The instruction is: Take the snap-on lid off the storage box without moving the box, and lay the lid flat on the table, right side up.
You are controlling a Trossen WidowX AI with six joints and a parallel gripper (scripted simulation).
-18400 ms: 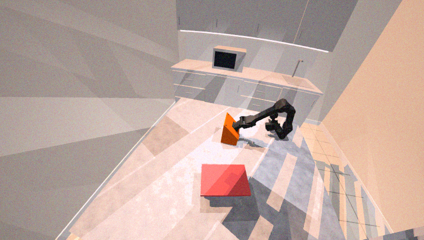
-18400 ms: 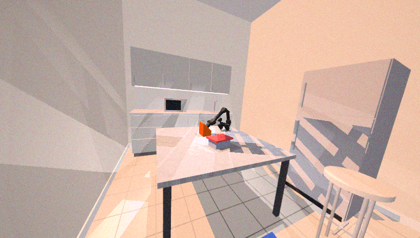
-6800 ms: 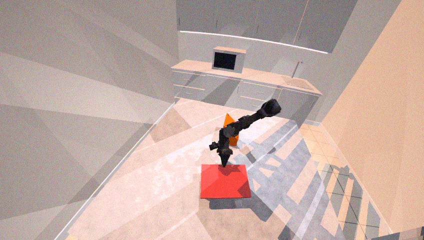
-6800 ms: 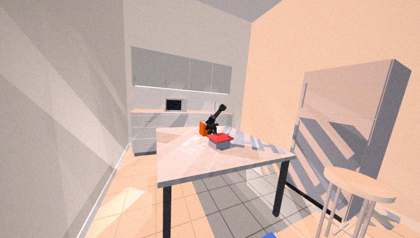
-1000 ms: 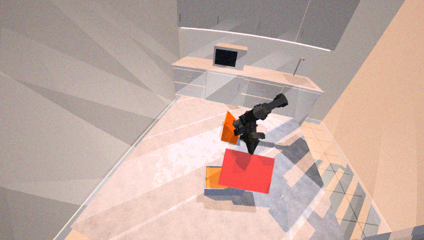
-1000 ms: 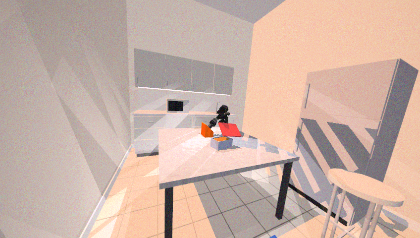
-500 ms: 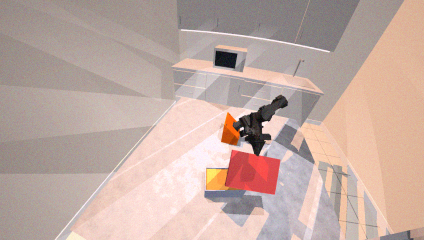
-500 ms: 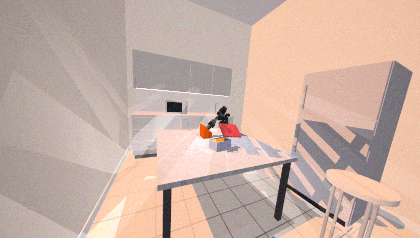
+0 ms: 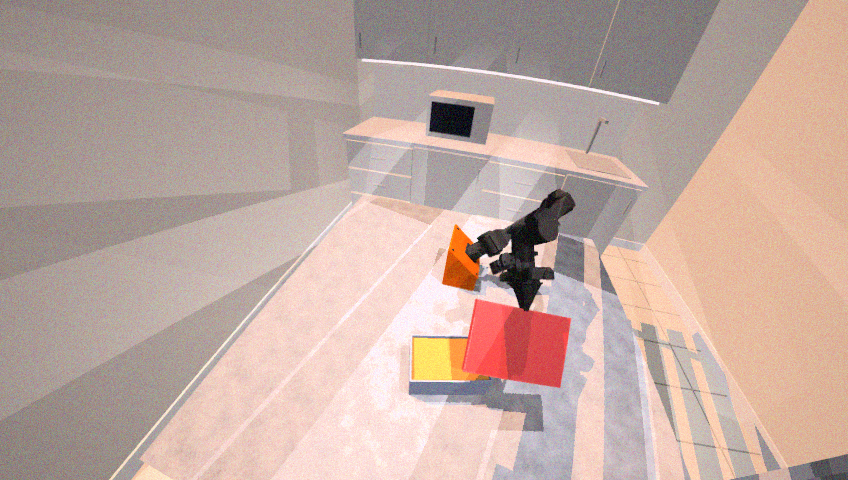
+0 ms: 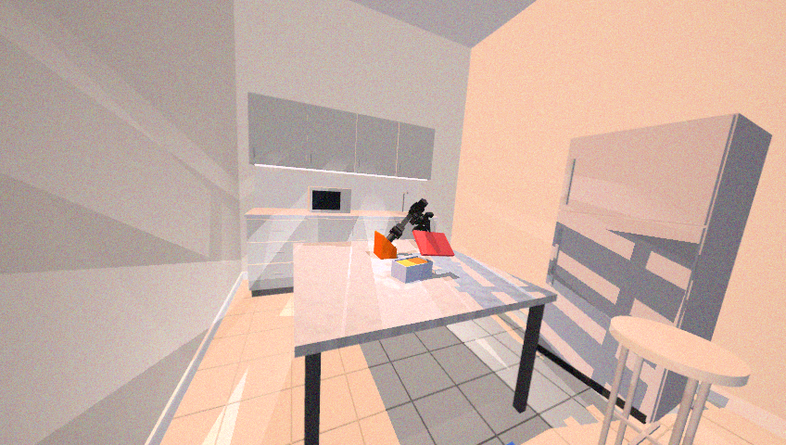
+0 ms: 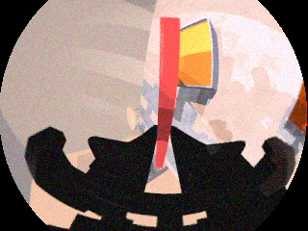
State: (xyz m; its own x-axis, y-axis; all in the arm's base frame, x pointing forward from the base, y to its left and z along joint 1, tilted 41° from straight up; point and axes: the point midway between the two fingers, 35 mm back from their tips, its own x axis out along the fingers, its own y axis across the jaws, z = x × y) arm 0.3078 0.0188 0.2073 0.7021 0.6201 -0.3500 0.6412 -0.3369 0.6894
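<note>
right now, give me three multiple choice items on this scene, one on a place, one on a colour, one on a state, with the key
1. In the exterior view, where is the orange block?
A. under the table
B. on the table, near the arm
C. inside the storage box

2. What colour is the lid?
A. red
B. green
C. white

3. How is the lid now?
A. snapped on the box
B. flat on the table
C. held in the gripper, off the box

1: B, the orange block stands on the table near the arm.
2: A, the lid shows red in every view.
3: C, the gripper is shut on its edge, and the storage box shows its yellow and orange inside.
</note>
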